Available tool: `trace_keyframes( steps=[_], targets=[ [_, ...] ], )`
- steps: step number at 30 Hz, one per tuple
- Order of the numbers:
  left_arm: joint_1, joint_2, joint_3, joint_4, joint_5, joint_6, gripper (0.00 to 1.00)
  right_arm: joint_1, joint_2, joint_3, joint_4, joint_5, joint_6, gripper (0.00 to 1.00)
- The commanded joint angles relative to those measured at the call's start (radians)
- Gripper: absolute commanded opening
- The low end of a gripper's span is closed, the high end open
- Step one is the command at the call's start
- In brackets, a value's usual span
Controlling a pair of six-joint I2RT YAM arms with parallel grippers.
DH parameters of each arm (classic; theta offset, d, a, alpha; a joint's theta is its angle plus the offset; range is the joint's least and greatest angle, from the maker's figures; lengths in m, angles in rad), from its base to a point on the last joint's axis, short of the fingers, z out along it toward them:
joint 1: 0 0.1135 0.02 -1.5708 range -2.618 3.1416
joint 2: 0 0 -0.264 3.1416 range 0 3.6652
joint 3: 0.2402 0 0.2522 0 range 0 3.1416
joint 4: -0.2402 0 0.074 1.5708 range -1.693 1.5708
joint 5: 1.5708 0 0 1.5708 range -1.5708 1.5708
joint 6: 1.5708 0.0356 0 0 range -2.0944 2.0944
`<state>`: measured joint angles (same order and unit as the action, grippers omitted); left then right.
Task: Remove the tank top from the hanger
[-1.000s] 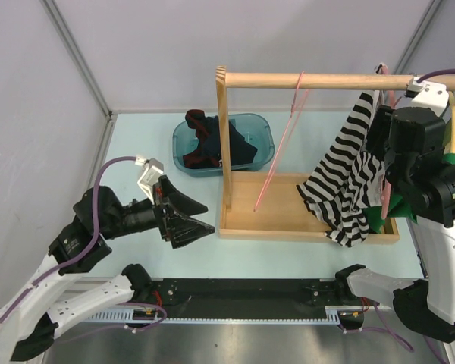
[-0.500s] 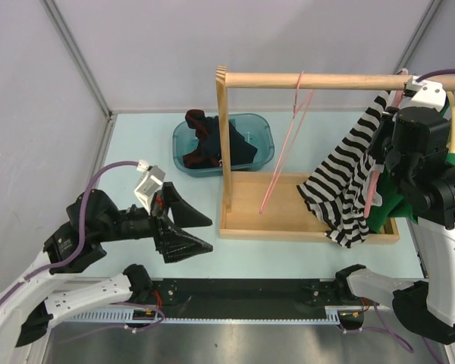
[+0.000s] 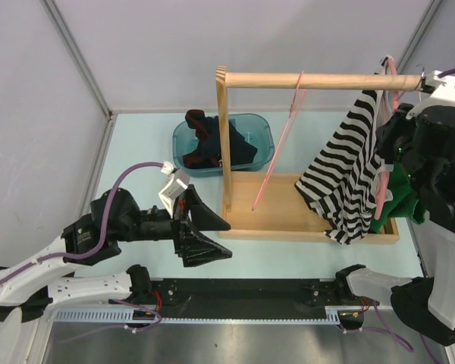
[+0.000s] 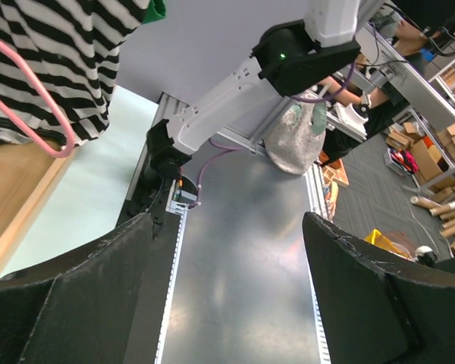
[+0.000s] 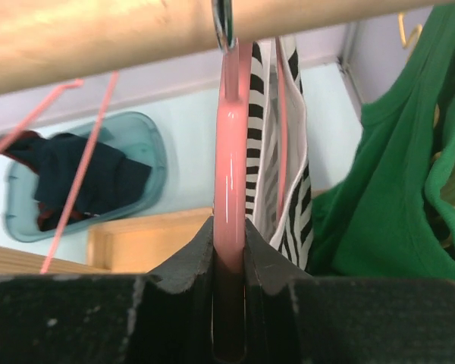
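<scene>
- Near the right edge of the worktop [image 3: 136, 148], the right tool [image 5: 229, 250] is pinched narrow on the neck of a pink hanger [image 5: 231, 152], just under the wooden rail [image 3: 311, 79]. This grip likely steadies the hanger while the garment comes off.
- On that hanger, the striped tank top [image 3: 347, 174] drapes down just beside the right tool, on its left.
- Toward the near-left corner, the left tool [image 3: 229, 240] hovers wide and empty, well apart from the tank top, probably ready to reach in and pull.

Tank top [image 3: 346, 180] hangs at the rail's [image 3: 326, 80] right end, tub [image 3: 264, 129] behind its left
</scene>
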<state>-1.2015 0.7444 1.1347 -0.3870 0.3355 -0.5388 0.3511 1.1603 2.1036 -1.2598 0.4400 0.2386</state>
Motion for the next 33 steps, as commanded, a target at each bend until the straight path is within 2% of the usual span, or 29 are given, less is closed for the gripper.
trace_keyframes(
  steps=[1,7,13,21,28,33],
  targets=[
    [-0.007,-0.013,0.000,0.036,-0.046,0.016,0.85,-0.003,-0.030,0.104,0.063,-0.084,0.005,0.00],
    [-0.007,-0.027,-0.035,-0.001,-0.119,0.028,0.87,-0.001,-0.088,0.084,0.043,-0.205,0.022,0.00],
    [-0.007,-0.048,-0.033,-0.042,-0.191,0.033,0.90,-0.001,-0.209,-0.030,0.033,-0.287,-0.008,0.00],
    [-0.007,-0.051,-0.006,-0.148,-0.417,0.008,0.91,-0.003,-0.297,-0.094,-0.076,-0.428,0.005,0.00],
    [-0.007,-0.089,-0.044,-0.203,-0.643,-0.078,0.91,-0.003,-0.433,-0.281,-0.136,-0.616,0.050,0.00],
    [-0.004,-0.125,-0.114,-0.181,-0.698,-0.110,0.88,-0.003,-0.516,-0.465,-0.116,-0.768,0.094,0.00]
  ],
)
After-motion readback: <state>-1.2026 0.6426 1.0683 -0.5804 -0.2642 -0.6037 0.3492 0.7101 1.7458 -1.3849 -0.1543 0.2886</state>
